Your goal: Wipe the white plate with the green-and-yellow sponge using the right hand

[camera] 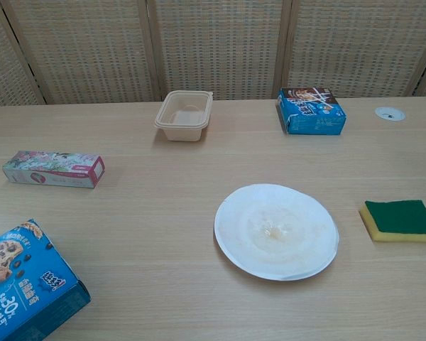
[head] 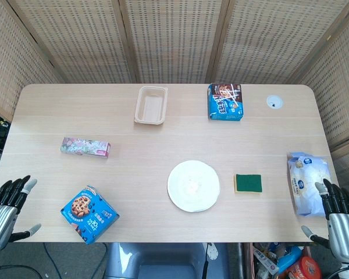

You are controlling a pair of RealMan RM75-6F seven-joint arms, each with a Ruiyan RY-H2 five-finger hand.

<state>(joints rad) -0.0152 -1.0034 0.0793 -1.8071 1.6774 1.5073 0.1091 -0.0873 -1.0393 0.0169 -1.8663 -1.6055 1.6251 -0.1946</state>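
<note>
Head view: white plate point(head: 193, 186) lies flat near the front-centre of the worktop point(head: 163, 139). Sponge point(head: 248, 182), green side up, sits just beside it on the right, not touching. Right hand point(head: 340, 216) hangs at the front-right corner, off the worktop edge, fingers spread, holding nothing; it's next to a blue-white bag point(head: 307, 182). Left hand point(head: 6, 206) at the front-left corner, also spread and empty. Cookie box point(head: 89, 213) front-left, pink box point(head: 85, 147) mid-left, beige tray point(head: 151, 105) and blue box point(head: 225, 101) toward the back.

Chest view: no hands visible. Plate point(camera: 276, 230) at centre w/ a faint smear in the middle. Sponge point(camera: 399, 219) to its right, apart from it, yellow layer showing under the green. Tray point(camera: 184, 114) and blue box point(camera: 310, 110) at the back, pink box point(camera: 54, 168) left, cookie box point(camera: 25, 284) at the near-left corner.
</note>
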